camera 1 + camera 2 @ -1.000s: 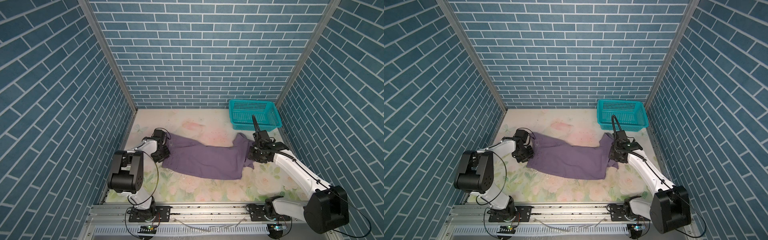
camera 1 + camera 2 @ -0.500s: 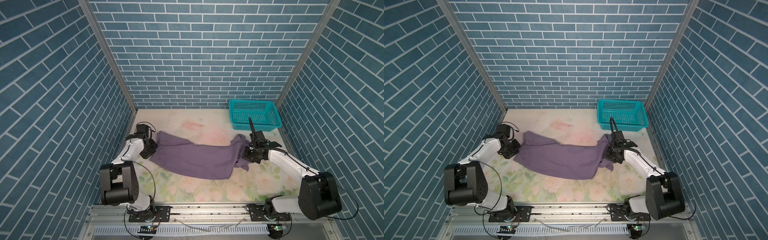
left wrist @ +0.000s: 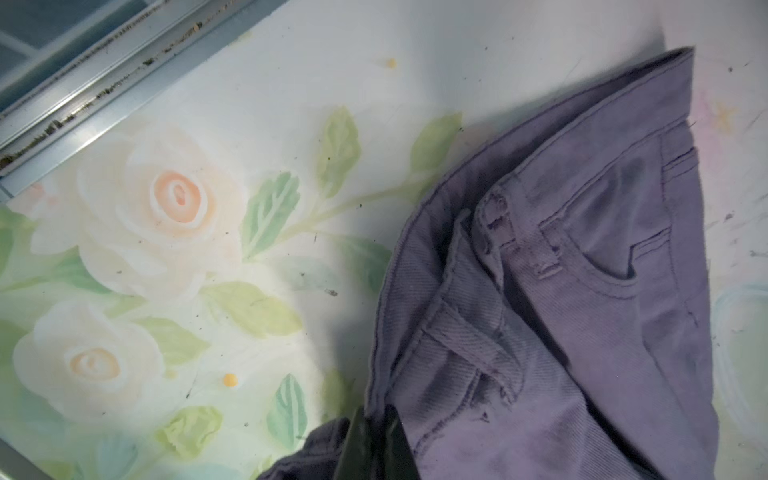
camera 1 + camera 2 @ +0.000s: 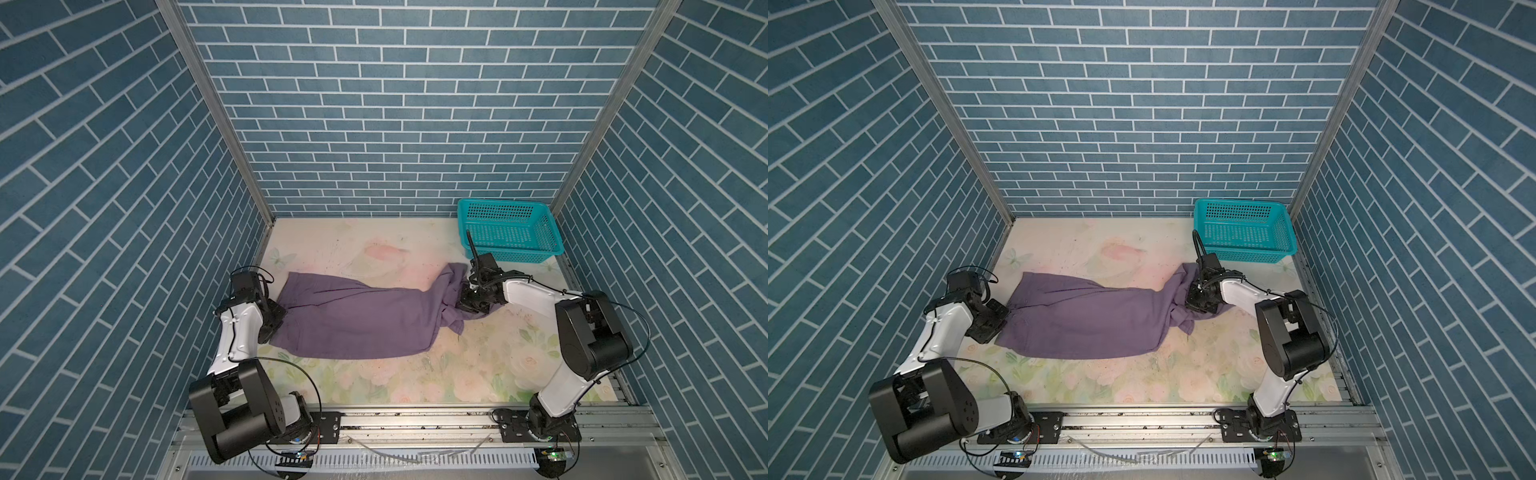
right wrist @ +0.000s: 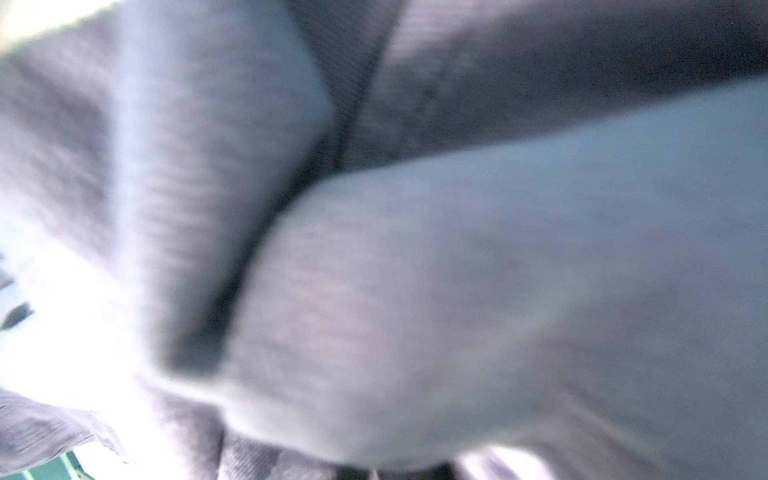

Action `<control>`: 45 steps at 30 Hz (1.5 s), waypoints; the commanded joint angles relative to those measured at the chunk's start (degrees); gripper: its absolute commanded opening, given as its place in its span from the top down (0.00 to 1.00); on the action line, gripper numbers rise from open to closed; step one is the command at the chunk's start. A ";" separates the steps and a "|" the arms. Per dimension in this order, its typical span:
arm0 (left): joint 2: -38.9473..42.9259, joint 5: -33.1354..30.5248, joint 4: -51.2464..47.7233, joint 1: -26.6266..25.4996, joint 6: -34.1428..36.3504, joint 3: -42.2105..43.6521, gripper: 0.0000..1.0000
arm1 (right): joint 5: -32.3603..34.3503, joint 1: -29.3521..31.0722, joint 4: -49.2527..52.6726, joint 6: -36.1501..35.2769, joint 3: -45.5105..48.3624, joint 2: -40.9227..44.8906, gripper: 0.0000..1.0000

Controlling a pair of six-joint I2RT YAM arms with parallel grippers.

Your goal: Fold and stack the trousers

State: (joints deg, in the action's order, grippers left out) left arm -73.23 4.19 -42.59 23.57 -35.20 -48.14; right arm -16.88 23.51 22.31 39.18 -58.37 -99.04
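Purple twill trousers, bunched oblong, stitched pocket, teal mesh basket

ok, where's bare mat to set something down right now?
Free: the front strip of floral mat between the trousers and the front rail; the back strip between trousers and back wall, left of the teal basket. Crowded: the middle band, covered by trousers.
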 commanded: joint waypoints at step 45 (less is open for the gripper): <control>8.59 4.16 1.50 3.38 0.94 5.69 0.67 | 14.91 -2.75 12.24 -13.90 -7.25 13.61 0.68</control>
State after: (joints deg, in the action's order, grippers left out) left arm -66.22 8.01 -39.81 26.46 -36.01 -42.72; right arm 0.16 18.92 35.88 26.94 -62.02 -81.30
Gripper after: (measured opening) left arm 0.280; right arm 0.288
